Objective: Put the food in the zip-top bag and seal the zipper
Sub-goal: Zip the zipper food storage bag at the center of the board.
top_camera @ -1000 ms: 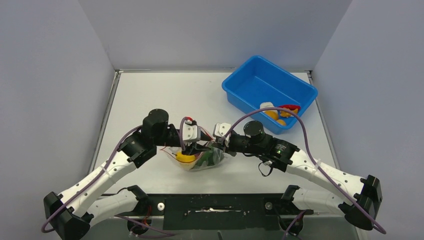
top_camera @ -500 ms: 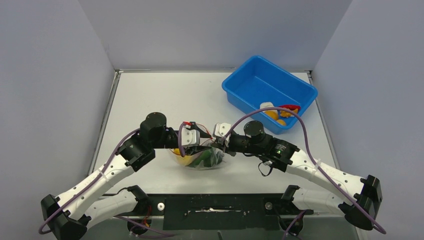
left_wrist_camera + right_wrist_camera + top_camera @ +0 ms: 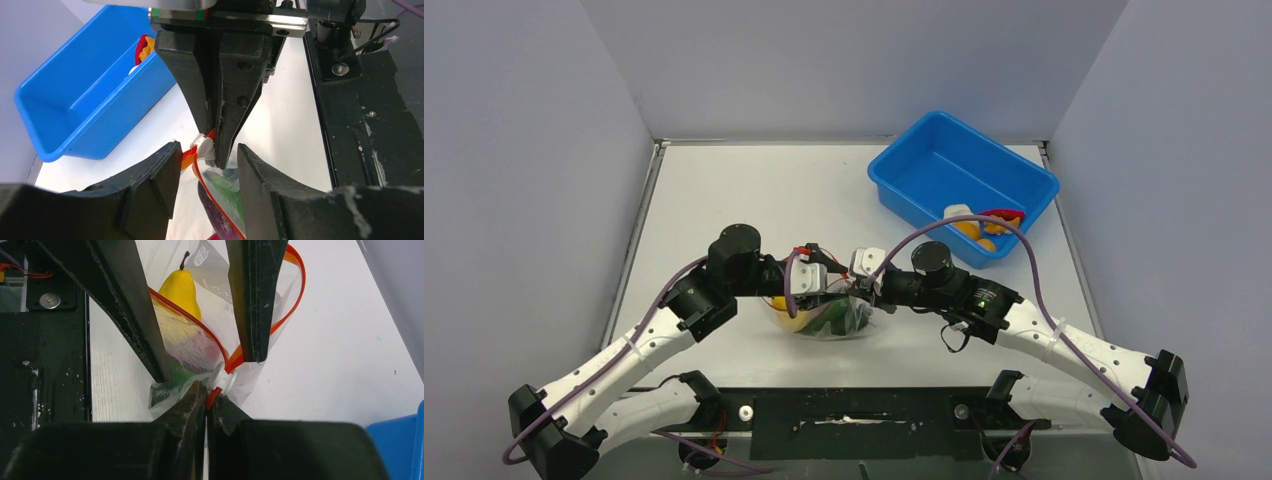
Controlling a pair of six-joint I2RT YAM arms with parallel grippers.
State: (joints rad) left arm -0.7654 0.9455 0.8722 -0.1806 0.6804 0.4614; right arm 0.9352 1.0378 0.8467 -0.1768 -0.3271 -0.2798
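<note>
You worked in a lab test cell: plain grey panels [image 3: 854, 60] walled the white table [image 3: 724, 190] beyond your left gripper [image 3: 830, 286], a black mounting plate [image 3: 804, 410] behind it

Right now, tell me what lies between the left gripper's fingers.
Between the left gripper's open fingers lie the zipper, pinched by the right gripper, and its white slider, clearest in the left wrist view.

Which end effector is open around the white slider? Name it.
The left end effector: its jaws stand apart astride the slider, while the right end effector is pinched shut on the zipper.
</note>
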